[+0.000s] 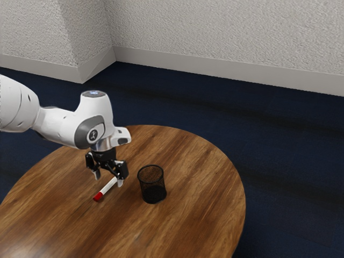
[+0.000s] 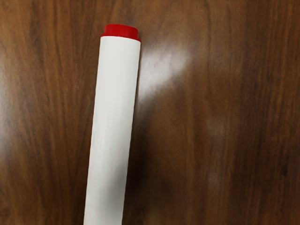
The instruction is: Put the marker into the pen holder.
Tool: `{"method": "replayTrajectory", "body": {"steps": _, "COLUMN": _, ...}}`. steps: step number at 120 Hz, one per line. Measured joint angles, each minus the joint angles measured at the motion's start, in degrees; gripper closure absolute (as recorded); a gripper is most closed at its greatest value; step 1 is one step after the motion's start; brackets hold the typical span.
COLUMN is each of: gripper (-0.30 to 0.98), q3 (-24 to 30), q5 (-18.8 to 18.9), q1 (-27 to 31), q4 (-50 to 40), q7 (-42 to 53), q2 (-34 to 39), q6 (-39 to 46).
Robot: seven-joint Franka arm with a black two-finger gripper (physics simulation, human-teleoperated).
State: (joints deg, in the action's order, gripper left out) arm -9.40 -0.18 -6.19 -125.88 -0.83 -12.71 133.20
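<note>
My gripper [image 1: 108, 177] is low over the table in the exterior view, its two fingers spread wide apart with nothing held between them. A white marker [image 1: 108, 187] with a red cap lies on the table at the fingers, its capped end toward the camera and its far end hidden behind a finger. The black mesh pen holder [image 1: 153, 185] stands upright a short way to the exterior view's right of the gripper. From the wrist, the marker [image 2: 112, 122] shows its white barrel and small red end, running out under the hand.
The round wooden table [image 1: 199, 215] carries the marker and the pen holder. Its curved edge lies beyond the holder toward the exterior view's right. A dark blue floor [image 1: 290, 161] and pale walls [image 1: 226, 32] surround it.
</note>
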Motion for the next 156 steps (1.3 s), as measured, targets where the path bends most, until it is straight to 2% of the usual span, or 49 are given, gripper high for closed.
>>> {"method": "replayTrajectory", "body": {"steps": 56, "gripper": 0.0, "q3": 0.0, "q5": -4.12, "q1": 2.22, "q4": 5.36, "q7": 9.26, "q2": -6.71, "q6": 3.7}}
{"method": "replayTrajectory", "body": {"steps": 107, "gripper": 0.01, "q3": 0.0, "q5": -5.89, "q1": 3.45, "q4": 6.2, "q7": 14.79, "q2": -8.35, "q6": 4.17}}
{"method": "replayTrajectory", "body": {"steps": 135, "gripper": 0.35, "q3": 0.0, "q5": -7.4, "q1": 3.12, "q4": 6.16, "q7": 16.6, "q2": -8.09, "q6": 4.19}}
{"method": "replayTrajectory", "body": {"steps": 156, "gripper": 0.54, "q3": 0.0, "q5": -7.66, "q1": 3.03, "q4": 6.15, "q7": 17.51, "q2": -8.07, "q6": 4.2}}
